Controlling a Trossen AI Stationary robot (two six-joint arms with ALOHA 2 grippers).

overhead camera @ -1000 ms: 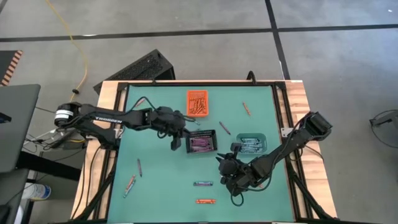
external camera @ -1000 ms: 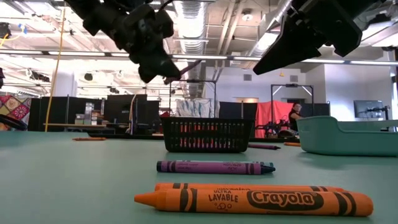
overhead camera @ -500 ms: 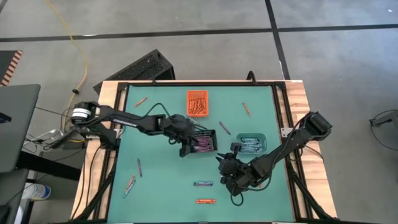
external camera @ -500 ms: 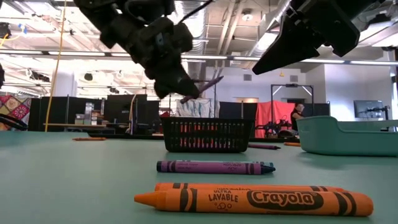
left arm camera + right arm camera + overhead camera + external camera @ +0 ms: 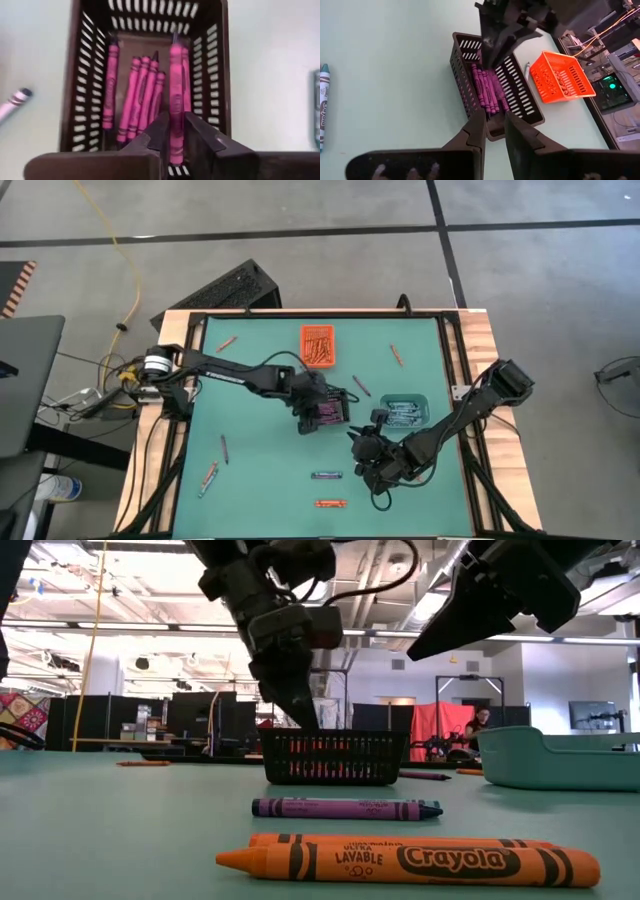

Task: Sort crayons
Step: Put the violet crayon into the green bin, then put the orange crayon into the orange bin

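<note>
My left gripper (image 5: pixel 318 412) hangs over the black mesh bin (image 5: pixel 342 420) at mid table, tipped down into it, shut on a purple crayon (image 5: pixel 175 85). Several purple crayons (image 5: pixel 140 95) lie on the bin's floor. My right gripper (image 5: pixel 354 437) waits above the table, nearer the front and right of the bin. It is open by a narrow gap with nothing between its fingers (image 5: pixel 479 131). An orange bin (image 5: pixel 317 345) of orange crayons stands farther back. A teal bin (image 5: pixel 405 411) stands to the right. My left gripper has the purple crayon's near end (image 5: pixel 175 142) between its two fingers. The crayon lies along the fingers and sticks out ahead of them. The fingers slant down from the table's left side. The crayon's far tip (image 5: pixel 174 40) reaches toward the bin's far wall, above the crayons inside.
Loose crayons lie about the green mat: a purple one (image 5: pixel 345 808) and an orange one (image 5: pixel 405 860) near the front edge, others at the left (image 5: pixel 223 448), (image 5: pixel 208 477), back left (image 5: pixel 227 342), back right (image 5: pixel 397 355) and beside the black bin (image 5: pixel 361 386).
My left gripper has gone toward the table's right and down, from left of the black mesh bin to just over it, tipping steeper as it went. The purple crayon came with it and now points into the bin.
</note>
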